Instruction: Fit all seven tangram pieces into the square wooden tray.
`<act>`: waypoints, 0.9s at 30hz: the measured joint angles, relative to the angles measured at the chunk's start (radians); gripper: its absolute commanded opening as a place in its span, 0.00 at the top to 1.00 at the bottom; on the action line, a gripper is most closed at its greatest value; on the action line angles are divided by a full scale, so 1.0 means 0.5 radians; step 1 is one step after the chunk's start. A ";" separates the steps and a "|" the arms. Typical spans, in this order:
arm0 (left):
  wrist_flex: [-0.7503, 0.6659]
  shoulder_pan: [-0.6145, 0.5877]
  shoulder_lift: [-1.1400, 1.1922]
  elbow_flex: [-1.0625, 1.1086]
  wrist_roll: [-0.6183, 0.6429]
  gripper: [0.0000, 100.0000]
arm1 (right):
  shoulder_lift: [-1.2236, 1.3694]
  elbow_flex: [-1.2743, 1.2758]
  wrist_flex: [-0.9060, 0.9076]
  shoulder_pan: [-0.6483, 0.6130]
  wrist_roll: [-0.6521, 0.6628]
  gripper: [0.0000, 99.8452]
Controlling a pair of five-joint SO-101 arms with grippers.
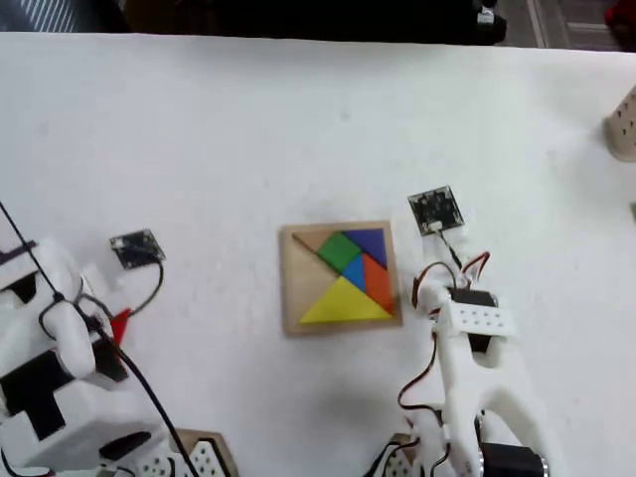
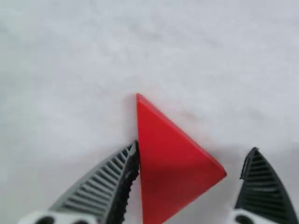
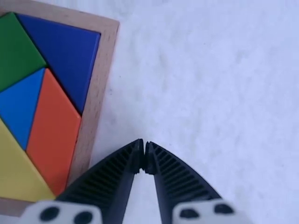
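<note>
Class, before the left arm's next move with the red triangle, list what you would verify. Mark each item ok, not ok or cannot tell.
1. The red triangle lies between the fingers of the left claw: ok.
2. The left claw is shut on the triangle: not ok. It is open, with one finger at the triangle's edge and the other apart from it.
3. The tray has free room for the triangle: ok, its left part is bare.
4. The right claw is out of the tray: ok, it is shut and beside the rim.
5. All seven pieces are in the tray: not ok, only five are.
</note>
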 measured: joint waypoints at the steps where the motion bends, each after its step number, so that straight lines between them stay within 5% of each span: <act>1: -0.089 0.003 -0.034 0.068 0.000 0.64 | 0.000 0.000 0.000 0.000 0.000 0.98; 8: -0.427 0.025 -0.052 0.282 0.000 0.64 | 0.000 0.000 0.000 0.000 0.000 0.98; 27: -0.430 -0.025 -0.052 0.298 0.092 0.73 | 0.000 0.000 0.000 0.000 0.000 0.98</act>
